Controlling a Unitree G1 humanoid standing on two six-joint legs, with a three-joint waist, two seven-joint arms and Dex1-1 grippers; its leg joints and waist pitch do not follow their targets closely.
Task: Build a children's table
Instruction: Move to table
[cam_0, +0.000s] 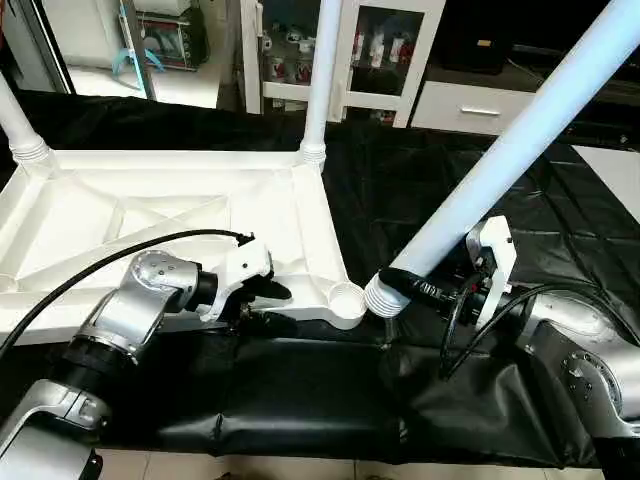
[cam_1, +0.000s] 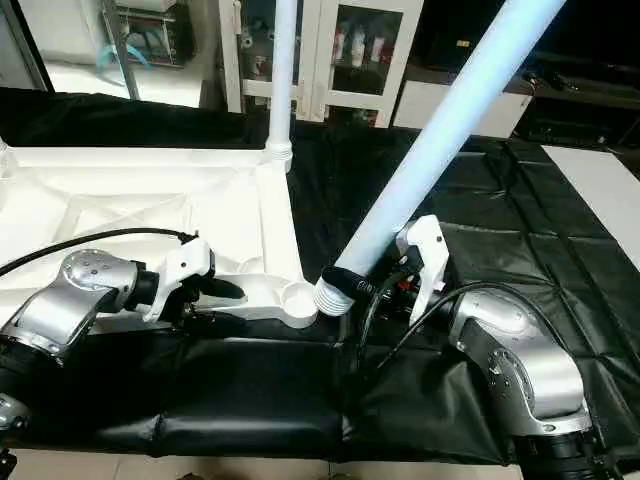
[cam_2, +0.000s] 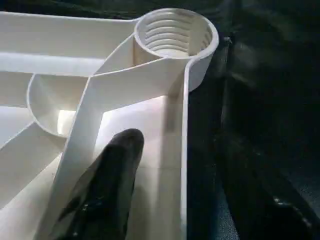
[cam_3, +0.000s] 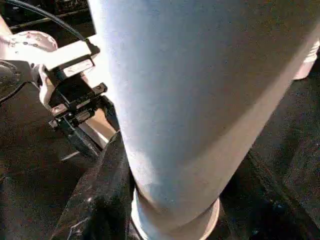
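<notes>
step: third leg not yet seated | right tool (cam_0: 425, 288) clamped on tilted leg (cam_0: 500, 160), threaded end at 3 o'clock of tabletop (cam_0: 200, 215) corner socket (cam_0: 345, 298) | left tool (cam_0: 268, 305) straddling near rim, closure undetermined | risk: cross-threading caused by tilt; tabletop sliding on desk (cam_0: 300, 390)

Even indoor light, bluish sheen on the tilted leg (cam_0: 520, 140), soft blurry wrist views.

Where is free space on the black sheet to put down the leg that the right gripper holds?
Bare black plastic sheet lies between the white ribbed tabletop and the tilted white tube leg. It is crowded at the empty round corner socket, where the left gripper and right gripper meet.
</notes>
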